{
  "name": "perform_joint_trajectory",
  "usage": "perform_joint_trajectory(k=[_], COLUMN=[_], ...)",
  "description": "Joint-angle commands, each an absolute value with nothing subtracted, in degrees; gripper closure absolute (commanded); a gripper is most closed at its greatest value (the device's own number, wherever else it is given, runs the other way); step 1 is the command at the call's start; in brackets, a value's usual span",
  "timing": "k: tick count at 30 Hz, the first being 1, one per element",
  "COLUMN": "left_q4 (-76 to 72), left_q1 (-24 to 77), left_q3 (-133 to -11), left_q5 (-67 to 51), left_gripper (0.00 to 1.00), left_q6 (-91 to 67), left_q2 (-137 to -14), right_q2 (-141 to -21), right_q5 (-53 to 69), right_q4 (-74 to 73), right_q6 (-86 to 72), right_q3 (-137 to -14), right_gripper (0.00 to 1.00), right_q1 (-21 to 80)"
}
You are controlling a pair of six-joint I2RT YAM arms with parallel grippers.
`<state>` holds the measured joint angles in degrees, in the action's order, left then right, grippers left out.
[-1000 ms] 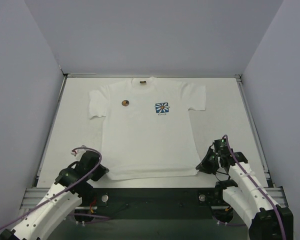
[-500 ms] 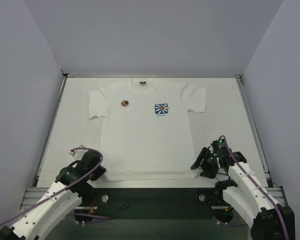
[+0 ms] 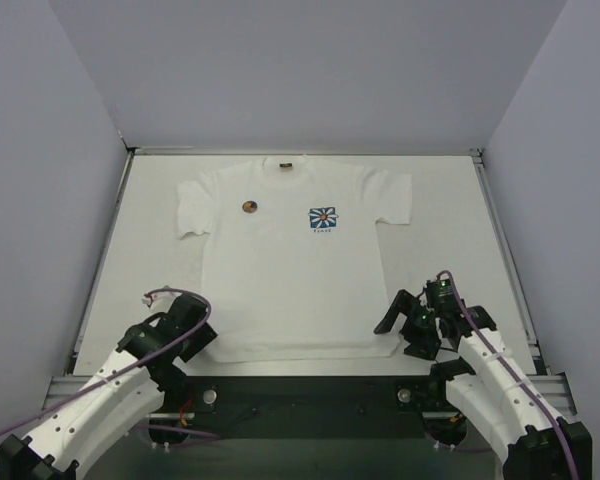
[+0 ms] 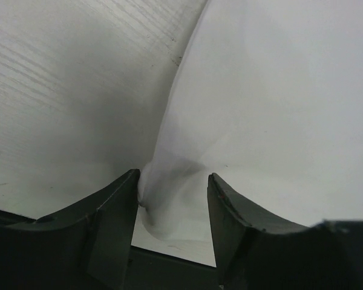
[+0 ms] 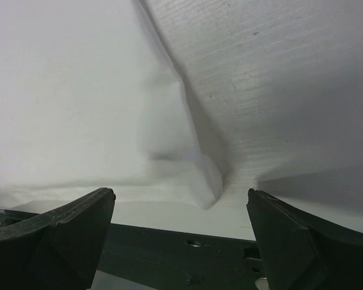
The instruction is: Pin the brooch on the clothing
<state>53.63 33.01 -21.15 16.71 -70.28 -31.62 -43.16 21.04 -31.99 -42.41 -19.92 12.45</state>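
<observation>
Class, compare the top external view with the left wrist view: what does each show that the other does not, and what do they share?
Top external only: the brooch on the T-shirt, the flower print, the neck label. Left wrist only: the left gripper open around a puckered hem corner. Both: the T-shirt lying on the table.

Glowing bright and even in the top view, lit softly from above across the table (image 3: 150, 250) and walls (image 3: 310, 70). Leaving only faint shadows there, and no hard glare. Showing the shirt (image 3: 290, 290) white, its flower print still clear. Dimming toward the near edge in both wrist views, laying grey shadow on the table beside the shirt's corners. Softening the dark fingers (image 4: 103, 223) up close. Bending the wood grain near the frame edges.
</observation>
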Motion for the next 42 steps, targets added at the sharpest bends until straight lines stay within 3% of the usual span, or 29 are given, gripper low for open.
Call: perform_joint_trajectory(k=[1, 3, 4, 5, 6, 22, 33, 42], left_q4=[53.9, 53.6, 53.4, 53.3, 53.3, 49.9, 24.7, 11.9], left_q1=[33.4, 33.3, 33.4, 33.4, 33.4, 33.4, 33.3, 33.1], left_q3=[-24.4, -25.0, -25.1, -25.1, -25.7, -35.0, -32.6, -41.6], left_q5=[19.6, 20.1, 20.4, 20.6, 20.9, 28.7, 26.1, 26.0], left_gripper=[0.38, 0.3, 0.16, 0.09, 0.08, 0.07, 0.05, 0.03], left_q6=[-73.4, -73.2, -72.9, -72.9, -72.7, -62.3, -48.8, -36.0], left_q2=[-33.6, -33.9, -34.1, -34.2, -34.3, -39.0, -35.3, -46.7], right_q2=[-41.9, -42.4, -42.8, -43.2, -43.4, -50.4, -56.2, -59.4], right_q5=[21.4, 21.2, 21.0, 20.7, 20.6, 16.2, 16.3, 16.8], right_q4=[-34.5, -33.9, -33.8, -33.5, -32.7, -29.3, -25.0, -22.8], right_q6=[-43.0, -42.6, -42.1, -41.9, -41.8, -37.3, -35.9, -34.9], right_q3=[-23.2, -24.3, -24.7, -25.6, -26.0, -35.0, -40.7, -48.2], right_gripper=[0.0, 0.0, 0.0, 0.0, 0.0, 0.0, 0.0, 0.0], right_q1=[13.2, 13.5, 13.6, 13.7, 13.7, 14.2, 14.3, 14.3])
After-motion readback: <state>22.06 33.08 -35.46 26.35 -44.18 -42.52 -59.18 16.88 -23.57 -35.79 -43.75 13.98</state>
